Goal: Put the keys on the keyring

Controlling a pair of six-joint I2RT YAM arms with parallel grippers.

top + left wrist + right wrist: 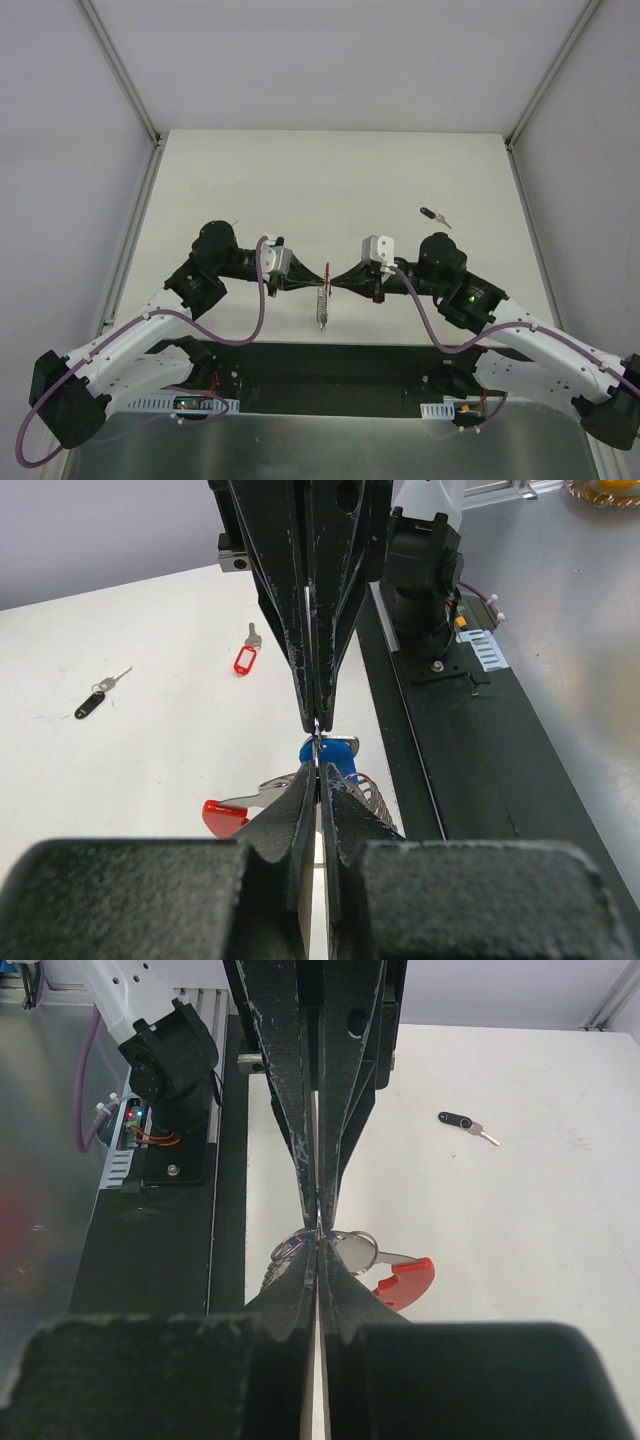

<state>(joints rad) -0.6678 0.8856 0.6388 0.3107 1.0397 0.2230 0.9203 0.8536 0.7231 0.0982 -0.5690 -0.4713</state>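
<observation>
now | white table (250, 180), grey walls (320, 60) | left gripper (317, 772), right gripper (318, 1242) closed, at keyring (405, 1282)

A white tabletop (330, 170) stands between plain pale grey walls (330, 60). Slanted metal posts (120, 65) mark its far corners. A black strip (330, 365) runs along its near edge. The light is soft and even.

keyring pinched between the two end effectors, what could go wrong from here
1. The left end effector and right end effector, both shut, meet tip to tip on the red plastic keyring with silver chain; slight misalignment could let it slip and fall.
2. The blue-headed silver key sits right at the tips, so it might pop free instead of threading on.
</observation>
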